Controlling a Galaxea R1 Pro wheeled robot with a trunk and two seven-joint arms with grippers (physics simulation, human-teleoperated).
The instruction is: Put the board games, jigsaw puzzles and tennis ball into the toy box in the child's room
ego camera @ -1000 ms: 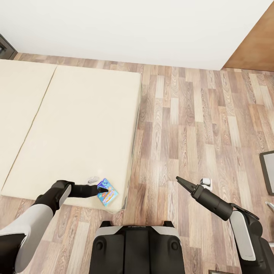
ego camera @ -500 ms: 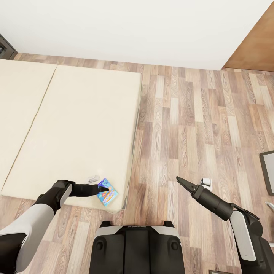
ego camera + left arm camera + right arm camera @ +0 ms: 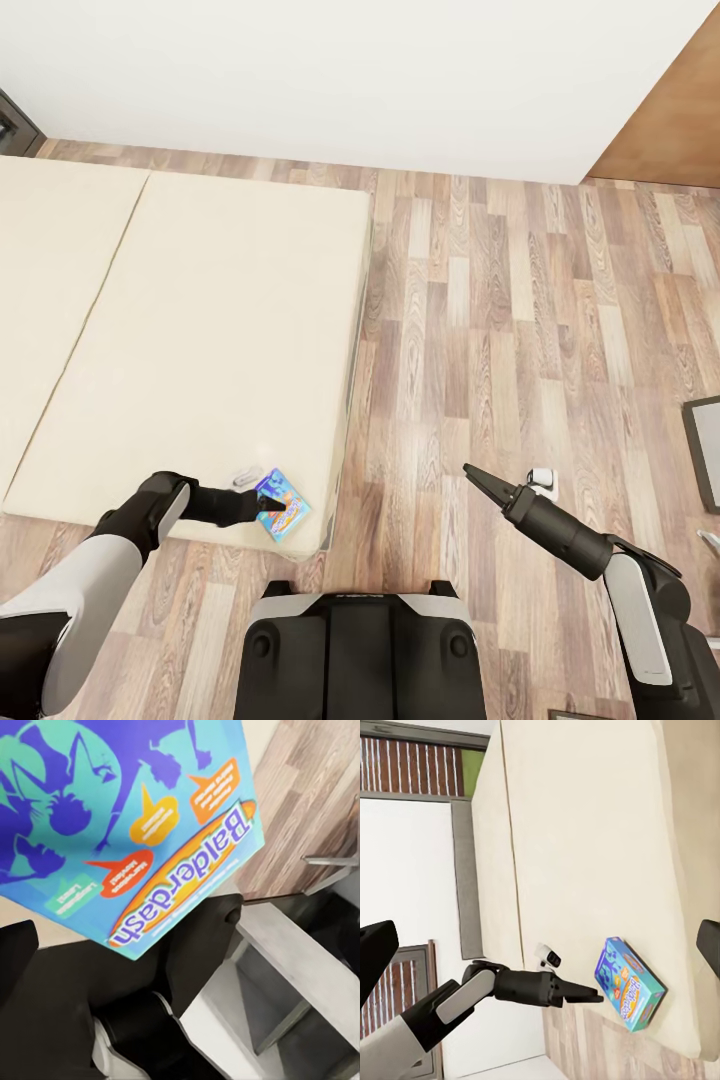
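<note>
early in the task by the look of it: small blue printed board game box [image 3: 282,505] lying on the beige two-mattress bed [image 3: 200,340], near the bed's corner at about 7 o'clock in the head view, not yet lifted. toy box, table, puzzles and ball out of frame here, so no way to confirm how many toys are already in; at minimum this game left to carry over. left gripper [image 3: 268,498] reaching across the mattress with fingertips at the box's near edge; in the left wrist view the blue cover [image 3: 127,817] sits right over one dark finger [image 3: 202,937], looks like contact or very close to it. right wrist view shows the left gripper [image 3: 585,997] tip narrow, just short of the box [image 3: 628,984] side; jaws read as nearly together but cannot tell for sure, and no grip on the box evident. right gripper [image 3: 478,479] hanging over the wood-plank floor [image 3: 520,330] at about 5 o'clock, fingers spread wide open, holding nothing.
</note>
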